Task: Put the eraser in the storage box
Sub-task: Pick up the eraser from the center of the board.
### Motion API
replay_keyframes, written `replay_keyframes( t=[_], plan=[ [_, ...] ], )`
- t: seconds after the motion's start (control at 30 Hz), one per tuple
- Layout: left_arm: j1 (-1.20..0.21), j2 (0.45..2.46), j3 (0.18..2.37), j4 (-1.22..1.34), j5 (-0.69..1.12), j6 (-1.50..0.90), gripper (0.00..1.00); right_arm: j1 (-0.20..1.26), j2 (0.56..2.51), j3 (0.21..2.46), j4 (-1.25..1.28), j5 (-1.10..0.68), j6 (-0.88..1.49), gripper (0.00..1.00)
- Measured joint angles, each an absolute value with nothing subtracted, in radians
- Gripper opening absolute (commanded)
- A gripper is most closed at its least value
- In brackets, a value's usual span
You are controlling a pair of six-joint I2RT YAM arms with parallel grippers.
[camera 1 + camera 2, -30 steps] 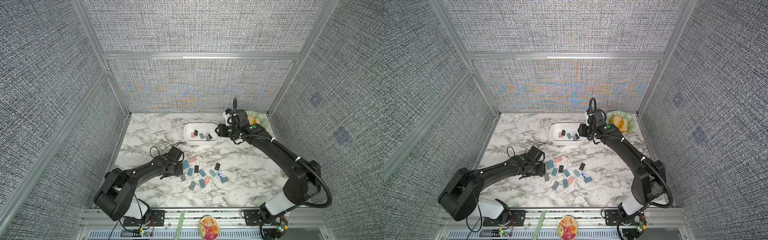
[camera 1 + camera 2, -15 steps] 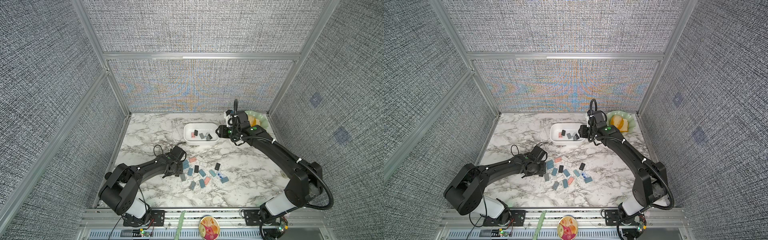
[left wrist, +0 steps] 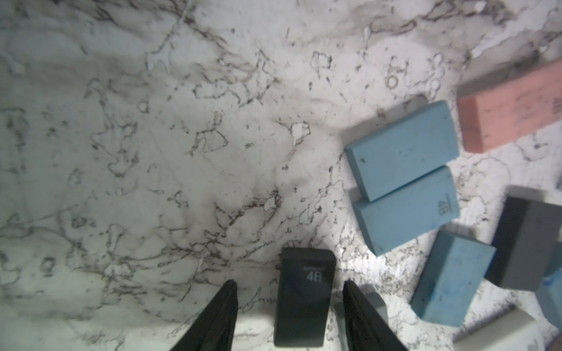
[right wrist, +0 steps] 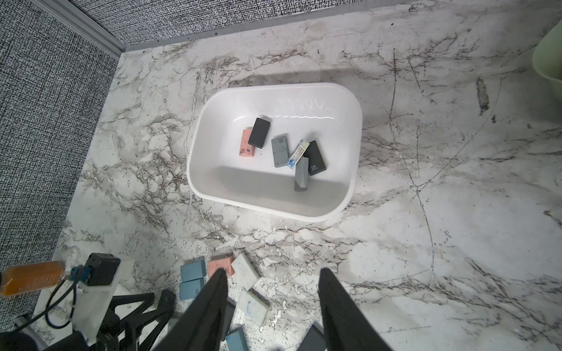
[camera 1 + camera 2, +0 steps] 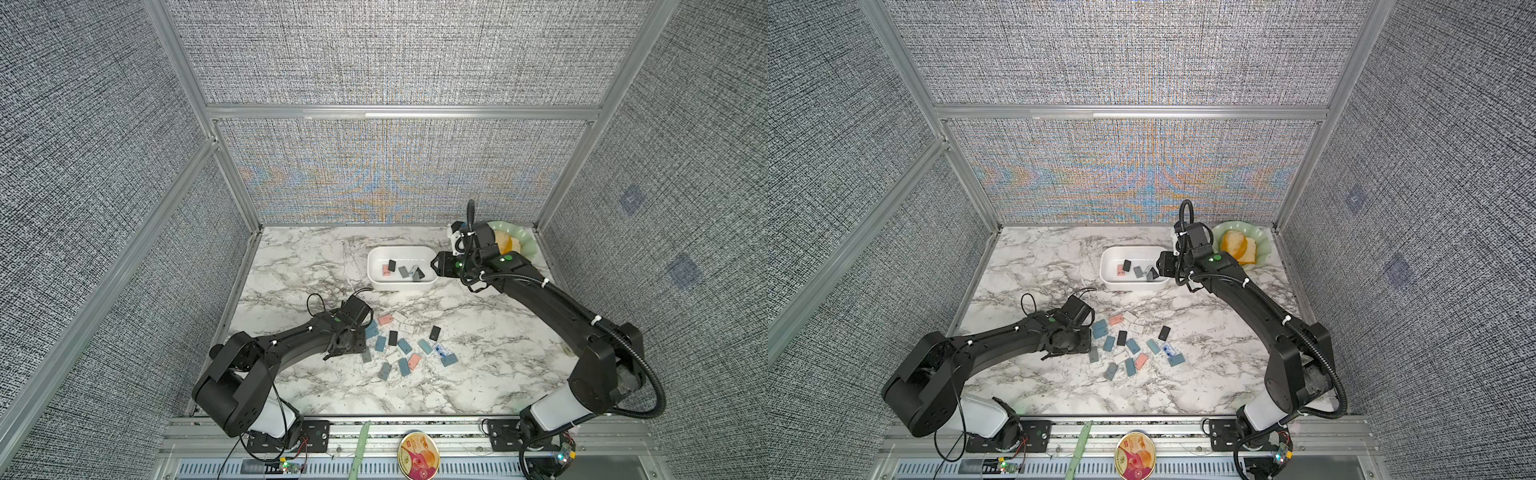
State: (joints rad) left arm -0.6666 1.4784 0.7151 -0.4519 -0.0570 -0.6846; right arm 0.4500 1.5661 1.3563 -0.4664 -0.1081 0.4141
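My left pincer point(image 3: 289, 285) sits low over the marble table point(image 3: 152, 152). Its two dark jaws are partly open and straddle a black eraser point(image 3: 304, 304) marked 4B, with a gap on each side, so nothing is gripped yet. This looks like the pick-up step. Next, I judge, I must close squarely on its long sides, lift, and carry it to the white storage box point(image 4: 267, 191), well apart, which already holds several erasers. My right pincer point(image 4: 272, 272) hangs empty above it, jaws apart.
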Motion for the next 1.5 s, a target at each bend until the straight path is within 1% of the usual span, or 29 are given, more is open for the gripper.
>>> replay_keyframes(
  t=[0.1,0.33,0.53,1.0,1.1,1.33,1.5],
  plan=[
    [-0.67,1.489,0.717,-0.453,-0.071,-0.691,0.53,0.45,1.565,1.352,-0.466,-0.108,0.414,0.52],
    [-0.673,1.503,0.715,-0.455,-0.094,-0.735,0.52,0.45,1.561,1.347,-0.463,-0.107,0.414,0.52],
    [-0.673,1.511,0.724,-0.463,-0.102,-0.746,0.49,0.45,1.561,1.347,-0.463,-0.107,0.414,0.52],
    [-0.733,1.574,0.772,-0.517,-0.159,-0.787,0.48,0.45,1.561,1.335,-0.462,-0.104,0.414,0.52],
    [-0.756,1.599,0.788,-0.507,-0.168,-0.795,0.43,0.45,1.561,1.333,-0.462,-0.104,0.414,0.52],
    [-0.767,1.624,0.809,-0.522,-0.172,-0.825,0.4,0.45,1.551,1.322,-0.463,-0.088,0.414,0.52],
    [-0.769,1.621,0.807,-0.516,-0.176,-0.83,0.34,0.449,1.545,1.315,-0.462,-0.085,0.414,0.52]
  ],
)
